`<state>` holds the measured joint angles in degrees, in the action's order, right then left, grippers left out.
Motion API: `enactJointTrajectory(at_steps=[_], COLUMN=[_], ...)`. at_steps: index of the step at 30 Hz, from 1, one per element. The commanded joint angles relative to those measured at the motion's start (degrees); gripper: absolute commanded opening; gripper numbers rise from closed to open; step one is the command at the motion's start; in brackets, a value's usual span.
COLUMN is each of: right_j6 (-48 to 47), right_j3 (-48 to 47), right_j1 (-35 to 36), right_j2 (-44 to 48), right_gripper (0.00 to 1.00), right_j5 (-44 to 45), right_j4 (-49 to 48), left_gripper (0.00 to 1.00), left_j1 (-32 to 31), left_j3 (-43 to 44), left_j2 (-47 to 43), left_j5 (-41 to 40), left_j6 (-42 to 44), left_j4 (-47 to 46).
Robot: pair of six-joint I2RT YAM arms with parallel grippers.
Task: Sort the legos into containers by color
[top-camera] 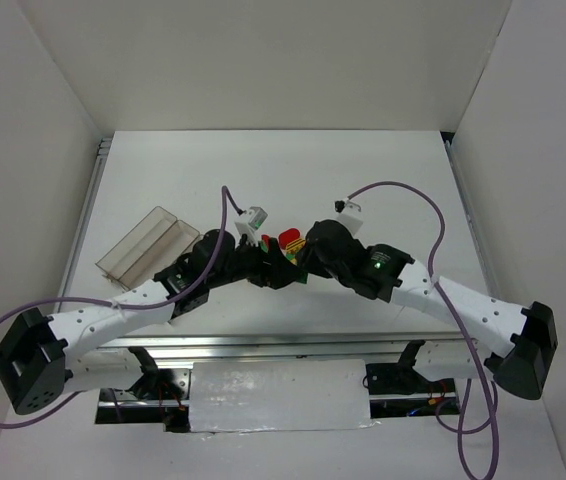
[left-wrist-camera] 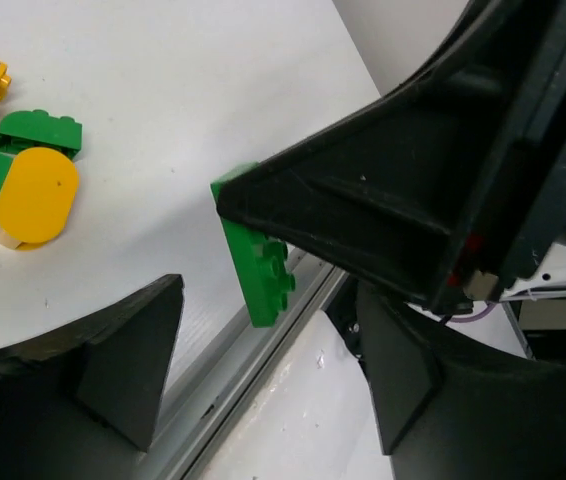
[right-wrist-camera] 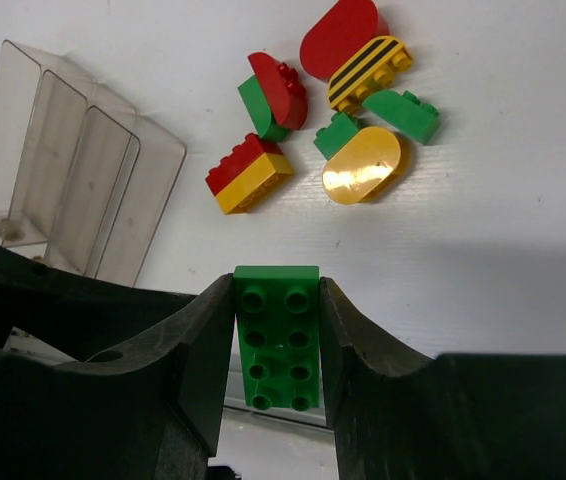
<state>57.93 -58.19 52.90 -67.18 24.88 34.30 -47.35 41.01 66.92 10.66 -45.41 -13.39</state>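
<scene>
My right gripper [right-wrist-camera: 276, 310] is shut on a green two-by-four brick [right-wrist-camera: 276, 340] and holds it above the table's middle. The same brick [left-wrist-camera: 256, 270] shows in the left wrist view, just beyond my left gripper [left-wrist-camera: 271, 365], which is open and empty. The other legos lie in a loose pile: a red-and-yellow brick [right-wrist-camera: 248, 172], a red-and-green rounded piece [right-wrist-camera: 273, 92], a yellow oval [right-wrist-camera: 363, 165], two green pieces [right-wrist-camera: 403, 115], a black-striped yellow brick [right-wrist-camera: 368, 70] and a red rounded piece [right-wrist-camera: 338, 35]. The clear three-compartment tray [right-wrist-camera: 73, 180] lies left of the pile.
In the top view both arms meet at the table's middle [top-camera: 273, 262], hiding most of the pile. The tray [top-camera: 148, 245] sits at the left. An aluminium rail [left-wrist-camera: 253, 360] runs along the near table edge. White walls enclose the table.
</scene>
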Motion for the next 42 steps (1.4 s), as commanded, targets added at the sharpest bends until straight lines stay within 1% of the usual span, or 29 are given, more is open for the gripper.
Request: enactJointTrajectory(at_steps=[1,3,4,6,7,11,14,15,17,18,19,20,21,22,24,25,26,27,28,30,31,32,33,34,35,37,38,40,42], right_j6=[1.92,2.10,2.18,2.27,2.45,2.71,2.63,2.54,2.45,2.54,2.54,2.45,2.28,2.19,1.31,0.61,-1.05,-1.68,-1.94,-2.12,-2.56,-2.82,-3.43,-4.48,-4.84,-5.37,-5.63,-6.86,-7.13], right_j3=[-2.27,-2.36,-2.36,-2.27,-2.80,-3.68,-4.21,-4.47,-4.56,-4.73,-4.82,-4.74,-4.56,-4.30,-3.07,-2.46,-1.84,-1.40,-1.57,-2.01,-1.92,-1.31,-0.87,-0.35,0.79,1.76,2.64,3.26,3.35], right_j1=[1.67,2.11,2.46,2.64,2.82,2.99,3.08,3.08,3.08,3.08,3.17,3.26,3.26,3.34,3.26,3.26,3.17,3.08,2.91,1.86,1.50,1.33,0.80,0.62,0.45,-0.43,-0.43,-0.61,-0.52], right_j2=[2.22,2.58,2.93,3.02,2.76,2.14,2.05,2.05,2.14,2.14,2.14,2.31,2.31,2.49,3.36,3.89,5.29,6.00,7.14,8.72,9.77,12.22,13.38,14.52,16.44,17.69,18.22,18.05,17.35], right_gripper=[0.00,0.00,0.00,0.00,0.00,0.00,0.00,0.00,0.00,0.00,0.00,0.00,0.00,0.06,0.30,0.64,0.73,0.91,1.00,1.00,1.00,1.00,1.00,1.00,1.00,1.00,1.00,1.00,1.00], right_j5=[2.54,2.71,2.71,3.06,3.24,4.12,4.03,3.86,3.51,3.42,3.42,3.16,2.98,2.63,1.49,1.22,1.13,2.61,4.02,6.57,9.19,10.44,11.23,12.11,12.20,12.12,11.51,9.58,8.52], right_j4=[-0.38,-0.73,-0.99,-1.61,-1.52,-1.43,-1.61,-1.61,-2.22,-2.31,-2.14,-2.40,-2.57,-2.92,-4.59,-5.47,-6.78,-6.53,-4.09,-1.36,0.57,1.11,1.38,1.38,1.12,0.85,0.68,-0.11,-0.03], left_gripper=[0.80,0.75,0.70,0.69,0.67,0.66,0.53,0.43,0.36,0.25,0.18,0.03,0.00,0.00,0.00,0.00,0.00,0.00,0.00,0.00,0.00,0.00,0.00,0.00,0.00,0.00,0.00,0.00,0.09], left_j1=[-0.28,-0.28,-0.28,-0.28,-0.28,-0.28,-0.28,-0.28,-0.28,-0.37,-0.28,-0.28,-0.28,-0.28,-0.37,-0.28,-0.20,-0.02,0.33,2.42,3.48,4.45,6.55,7.35,8.06,10.26,10.96,13.33,16.05], left_j3=[2.49,2.23,2.23,2.14,2.23,2.14,2.14,2.23,2.40,2.49,2.58,2.93,3.28,4.15,4.95,6.52,7.67,8.81,10.91,13.12,14.87,15.75,16.81,17.25,17.52,16.73,16.29,15.24,12.18], left_j2=[0.85,0.76,0.85,1.02,1.20,1.55,1.82,1.90,2.08,2.17,2.25,2.17,1.99,1.90,1.29,1.11,0.85,0.15,-0.38,-2.13,-2.75,-3.45,-4.94,-5.74,-6.27,-8.20,-8.81,-10.83,-12.77], left_j5=[-1.16,-1.08,-0.81,-0.02,0.59,2.79,3.84,4.02,4.46,4.64,4.64,4.29,3.76,3.32,0.78,-0.62,-2.55,-7.70,-10.19,-15.11,-19.49,-21.88,-24.17,-29.50,-32.42,-38.74,-40.35,-40.28,-39.22], left_j6=[-0.03,-0.03,-0.03,-0.47,-0.47,-1.00,-1.00,-0.91,-0.65,-0.56,-0.47,-0.12,0.23,0.58,1.63,2.33,4.34,5.32,7.42,9.28,10.94,11.91,13.14,16.11,17.79,23.22,24.22,27.28,30.45], left_j4=[-4.19,-4.63,-4.80,-5.24,-5.51,-6.21,-6.74,-6.57,-6.39,-6.39,-6.13,-5.78,-3.95,-2.88,-0.77,3.15,5.98,9.22,15.96,22.67,25.75,31.87,34.46,36.57,41.03,43.61,45.10,45.29,42.32])
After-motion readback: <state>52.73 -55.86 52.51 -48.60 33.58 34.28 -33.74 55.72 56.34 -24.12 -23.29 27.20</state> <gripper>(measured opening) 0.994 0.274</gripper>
